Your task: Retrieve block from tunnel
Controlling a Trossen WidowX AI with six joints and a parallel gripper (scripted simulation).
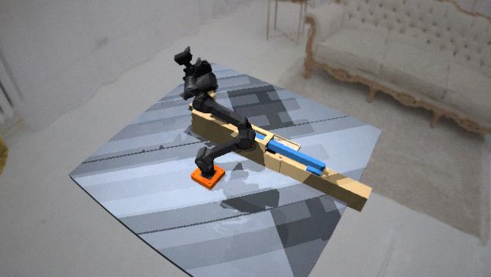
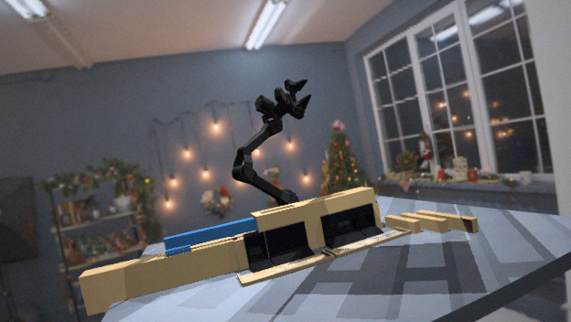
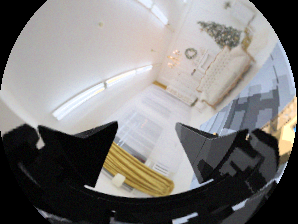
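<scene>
Your gripper [image 1: 193, 53] [image 2: 308, 88] [image 3: 147, 125] is raised well above the table [image 1: 157, 197] [image 2: 393, 299], its jaws spread wide with nothing between them. You can't see the small block in any of the 3 views, so you can't confirm its exact place in the wooden tunnel [image 1: 210, 127] [image 2: 315, 229]; the 2 side openings in the exterior view look dark inside. The blue handle [image 1: 297, 154] [image 2: 210, 233] sticks out of 1 end, and its inner part is partly hidden by the tunnel. From the top, your arm [image 1: 226, 112] [image 2: 258, 180] covers part of the tunnel. You can make out 3 wooden rods [image 2: 424, 222] beyond the other end in the exterior view, partly overlapping one another. The wrist view cuts off the tan wood at its right edge, too little for you to identify. Your orange base plate [image 1: 210, 185] shows only from the top.
</scene>
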